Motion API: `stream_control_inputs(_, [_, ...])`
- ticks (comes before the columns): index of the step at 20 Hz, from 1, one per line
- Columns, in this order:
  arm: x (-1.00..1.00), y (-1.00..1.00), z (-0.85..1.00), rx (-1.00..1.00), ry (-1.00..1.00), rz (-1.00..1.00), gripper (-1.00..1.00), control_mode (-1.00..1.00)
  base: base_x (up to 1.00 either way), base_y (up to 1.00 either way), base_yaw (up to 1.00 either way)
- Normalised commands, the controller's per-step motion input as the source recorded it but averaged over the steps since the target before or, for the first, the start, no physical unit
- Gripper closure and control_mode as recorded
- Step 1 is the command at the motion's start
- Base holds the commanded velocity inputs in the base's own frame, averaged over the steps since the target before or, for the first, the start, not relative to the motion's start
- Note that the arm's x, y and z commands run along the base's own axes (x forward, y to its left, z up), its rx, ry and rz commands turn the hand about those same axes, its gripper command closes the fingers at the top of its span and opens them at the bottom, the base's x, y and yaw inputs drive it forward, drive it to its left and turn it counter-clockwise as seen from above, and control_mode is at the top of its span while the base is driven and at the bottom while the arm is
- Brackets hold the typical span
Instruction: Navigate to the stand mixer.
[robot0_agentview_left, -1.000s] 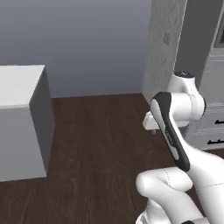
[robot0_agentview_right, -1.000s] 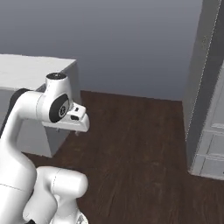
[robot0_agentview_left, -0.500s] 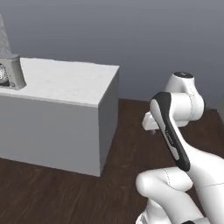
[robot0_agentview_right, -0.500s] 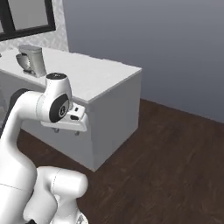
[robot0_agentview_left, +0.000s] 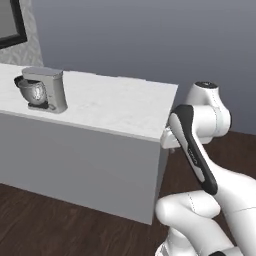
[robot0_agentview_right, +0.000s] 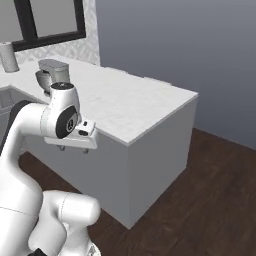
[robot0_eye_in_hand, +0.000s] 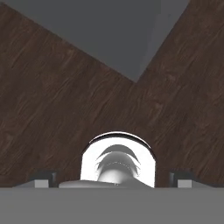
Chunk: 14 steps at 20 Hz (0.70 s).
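The stand mixer is grey-silver with a boxy head and a shiny metal bowl. It stands on the white counter, toward the counter's left end. In the right base view the stand mixer sits just behind my arm's upper joint, which hides part of it. My gripper hangs folded in front of the counter's side wall, pointing down at the floor. In the hand view its fingertips stand wide apart over dark wood floor with nothing between them, so the gripper is open.
The counter forms a grey-sided block whose corner juts out to the right. Dark wood floor lies open to the right of it. A dark-framed window and a pale cylinder are at the back left.
The whole picture has shifted, so the base has turned or driven. The counter has come closer and the mixer has come into view. The arm's pose is unchanged.
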Motion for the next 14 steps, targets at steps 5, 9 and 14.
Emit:
stream_control_inputs(5, [0.0, 0.0, 0.0, 0.0, 0.0, 0.0, -1.0, 1.0, 0.79, 1.0, 0.0])
stream_control_inputs(9, [0.0, 0.0, 0.0, 0.0, 0.0, 0.0, -1.0, 1.0, 0.72, 1.0, -0.11])
stream_control_inputs(14, [0.0, 0.0, 0.0, 0.0, 0.0, 0.0, -1.0, 1.0, 0.63, 1.0, -0.33])
